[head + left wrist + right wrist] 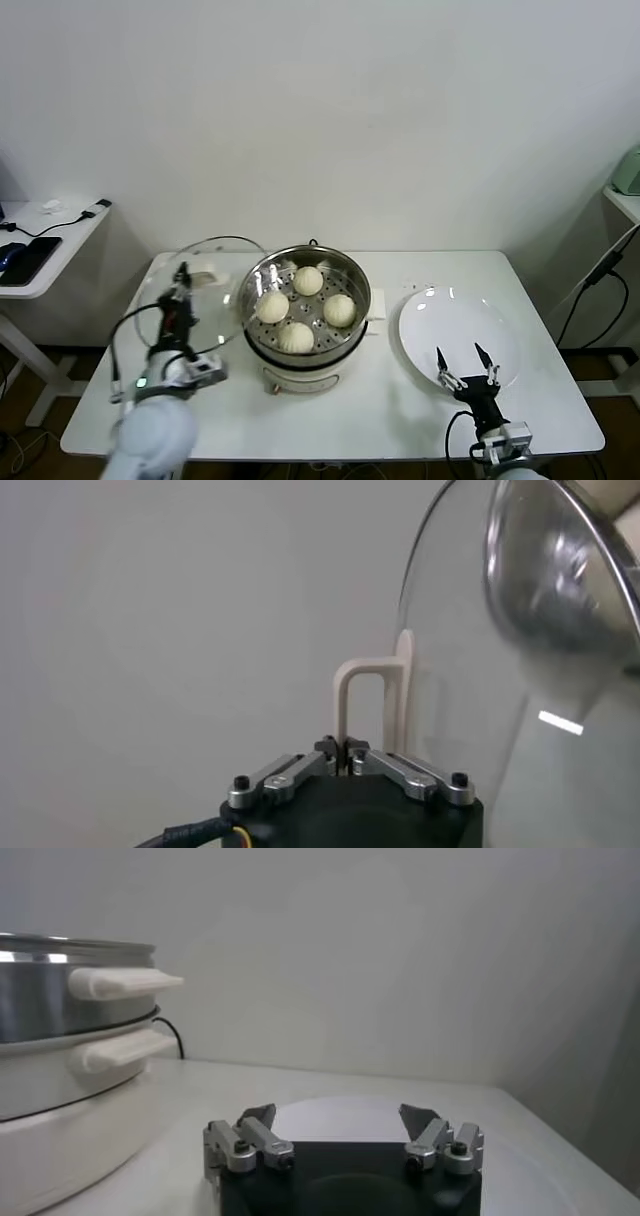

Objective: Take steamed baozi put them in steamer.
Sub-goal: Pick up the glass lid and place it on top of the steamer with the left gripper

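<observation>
Several cream-white steamed baozi (308, 281) sit on the perforated tray inside the shiny steamer (352, 278) at the table's middle. Left of it, my left gripper (183, 275) is shut on the white handle (365, 680) of the round glass lid (215, 262), which stands tilted on edge beside the pot. In the left wrist view the pot's steel wall (560, 580) shows through the glass (470, 700). My right gripper (461, 358) is open with nothing between its fingers, low over the near edge of the flat white plate (440, 312). The right wrist view shows the steamer (60, 988) off to one side of that gripper (338, 1116).
A white side table (60, 240) with a dark device (25, 258) stands off to the left. A shelf with a pale green object (628, 170) and a hanging black cable (590, 290) is at the far right. The wall runs behind the table.
</observation>
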